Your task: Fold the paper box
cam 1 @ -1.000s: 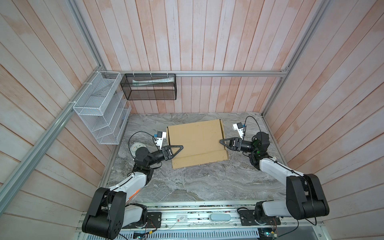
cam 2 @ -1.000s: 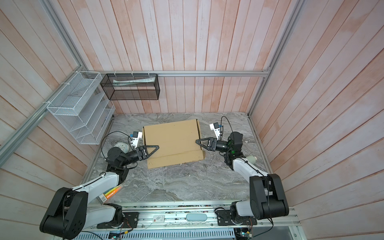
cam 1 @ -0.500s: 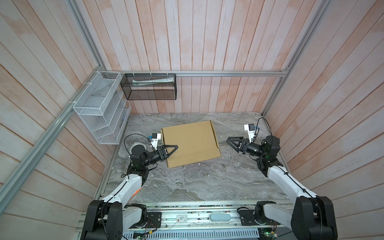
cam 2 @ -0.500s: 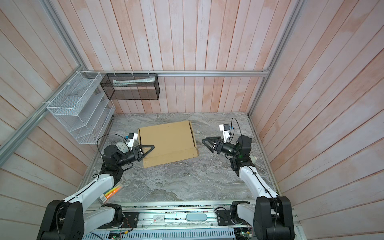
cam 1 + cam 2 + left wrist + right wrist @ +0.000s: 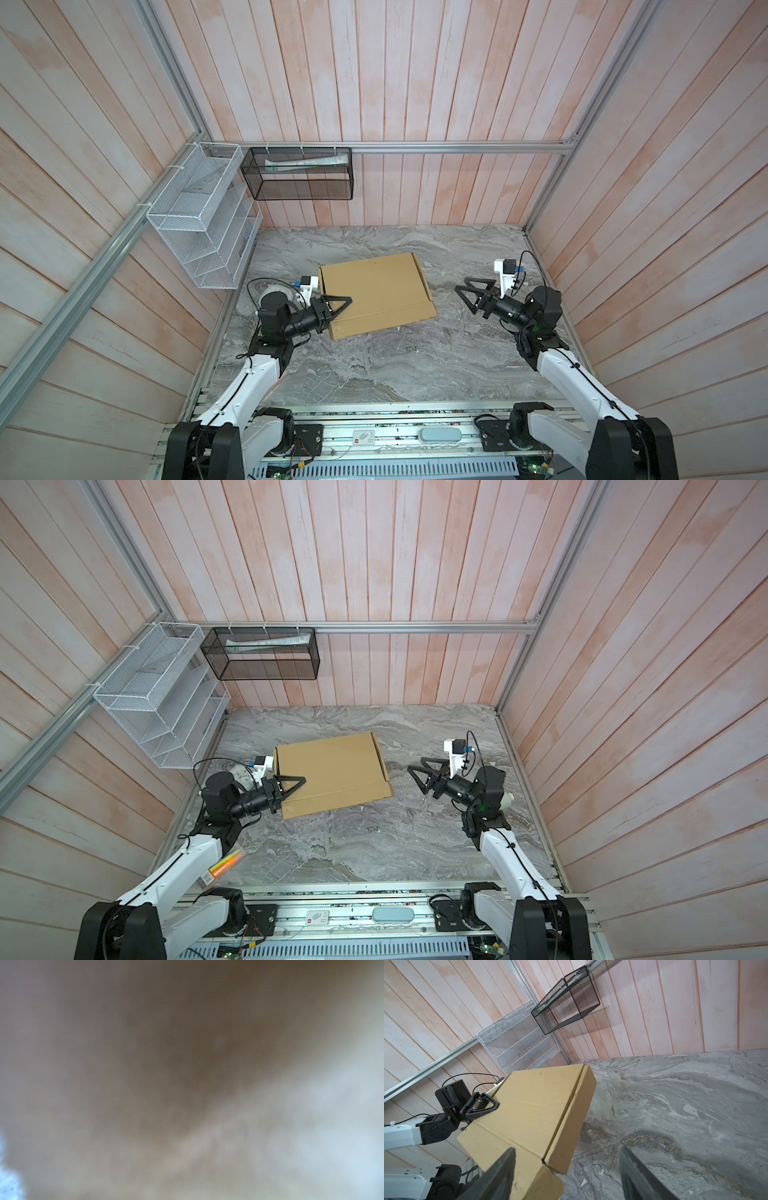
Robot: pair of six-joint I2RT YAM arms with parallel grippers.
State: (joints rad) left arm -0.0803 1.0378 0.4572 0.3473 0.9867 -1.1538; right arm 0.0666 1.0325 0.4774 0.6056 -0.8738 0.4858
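Note:
The paper box (image 5: 374, 291) (image 5: 332, 771) is a closed, flat brown cardboard mailer held at a slant above the marble table (image 5: 374, 374). My left gripper (image 5: 338, 305) (image 5: 293, 785) is shut on the box's left edge. In the right wrist view its upper finger lies on the lid (image 5: 481, 1106). The left wrist view is filled by blurred brown cardboard (image 5: 145, 1043). My right gripper (image 5: 467, 299) (image 5: 417, 779) (image 5: 566, 1149) stands open to the right of the box, apart from it and holding nothing.
A white wire rack (image 5: 203, 232) and a black mesh basket (image 5: 299, 174) hang on the walls at the back left. A white round object (image 5: 272, 291) sits behind the left arm. An orange packet (image 5: 224, 864) lies by the left arm's base. Small scraps dot the table.
The left gripper has drawn the box to the left. The right gripper, which was at the box's right edge, has pulled back to the right and stands clear of it.

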